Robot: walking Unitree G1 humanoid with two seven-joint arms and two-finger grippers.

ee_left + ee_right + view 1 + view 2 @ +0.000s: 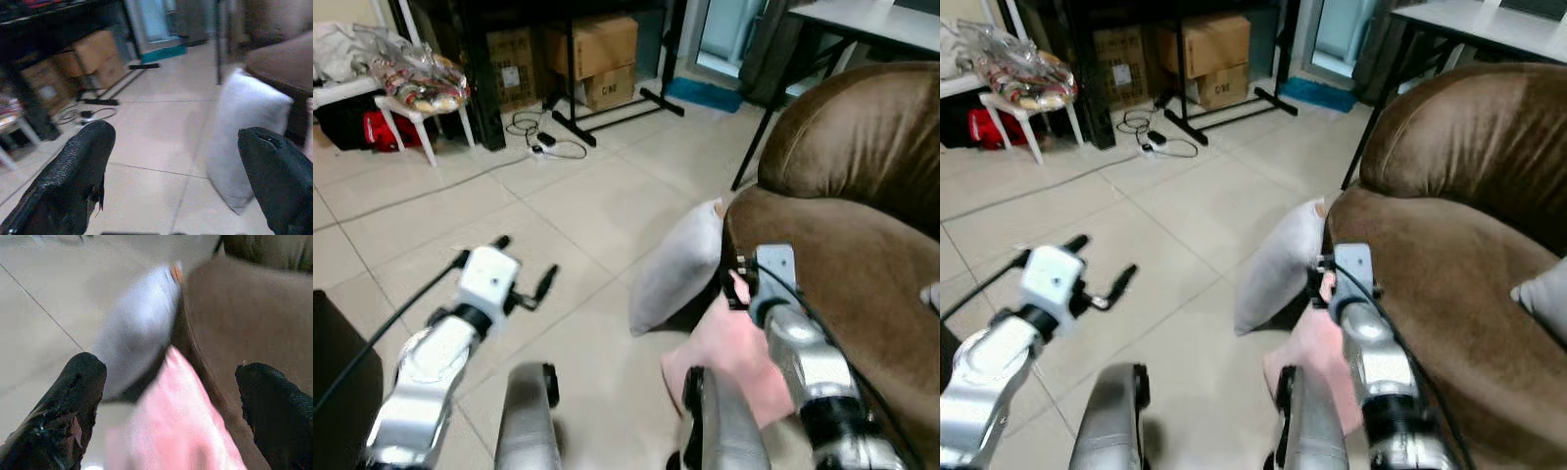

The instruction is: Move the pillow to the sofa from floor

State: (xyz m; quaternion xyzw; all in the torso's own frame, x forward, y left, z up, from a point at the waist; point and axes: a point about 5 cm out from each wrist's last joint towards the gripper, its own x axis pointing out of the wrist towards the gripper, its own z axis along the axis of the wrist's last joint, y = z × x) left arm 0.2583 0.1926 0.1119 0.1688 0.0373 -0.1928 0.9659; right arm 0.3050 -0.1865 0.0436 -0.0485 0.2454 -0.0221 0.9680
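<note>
While both the left gripper (176,161) and right gripper (168,401) gape empty, the pink pillow (181,426) lies against the sofa (862,264).

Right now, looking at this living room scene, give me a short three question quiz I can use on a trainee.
1. True or false: the grey pillow leans upright against the brown sofa.
2. Which pillow lies nearest the right gripper? A) grey B) pink C) white
3. Fill in: the left gripper hovers over the tiled ____, its jaws apart.

Key:
1. True. It stands on the floor, propped on the sofa's front.
2. B. The pink pillow sits just ahead of that gripper, whose jaws are open.
3. Floor.
</note>
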